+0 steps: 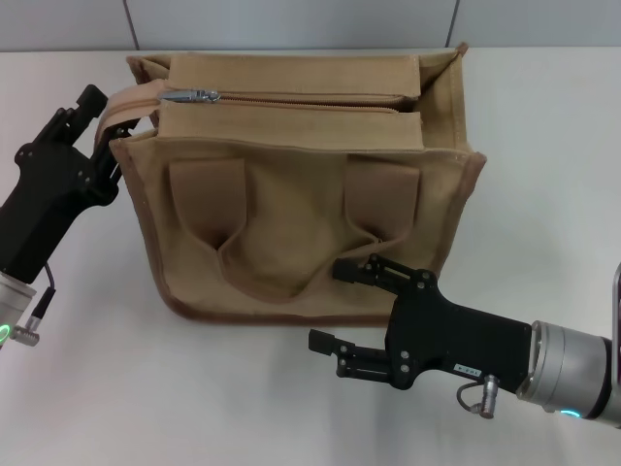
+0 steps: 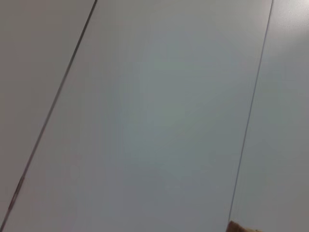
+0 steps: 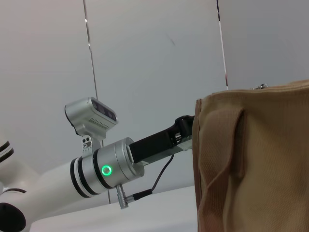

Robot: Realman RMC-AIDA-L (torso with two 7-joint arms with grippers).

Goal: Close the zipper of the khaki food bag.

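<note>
The khaki food bag [image 1: 291,194] stands upright in the middle of the white table. Its zipper [image 1: 310,100] runs along the top, with the silver pull tab [image 1: 191,96] at the bag's left end; the zip line to the right of the tab looks parted. My left gripper [image 1: 102,131] is open at the bag's upper left corner, its fingers either side of a brown end strap [image 1: 131,105]. My right gripper [image 1: 325,306] hangs open just before the bag's lower front, touching nothing. The right wrist view shows the bag [image 3: 256,164] and the pull tab [image 3: 261,86].
White table [image 1: 146,388] surrounds the bag on every side. Grey wall panels [image 1: 291,19] rise right behind it. The left arm [image 3: 111,166] shows in the right wrist view, reaching to the bag's end. A scrap of bag cloth [image 2: 241,228] edges the left wrist view.
</note>
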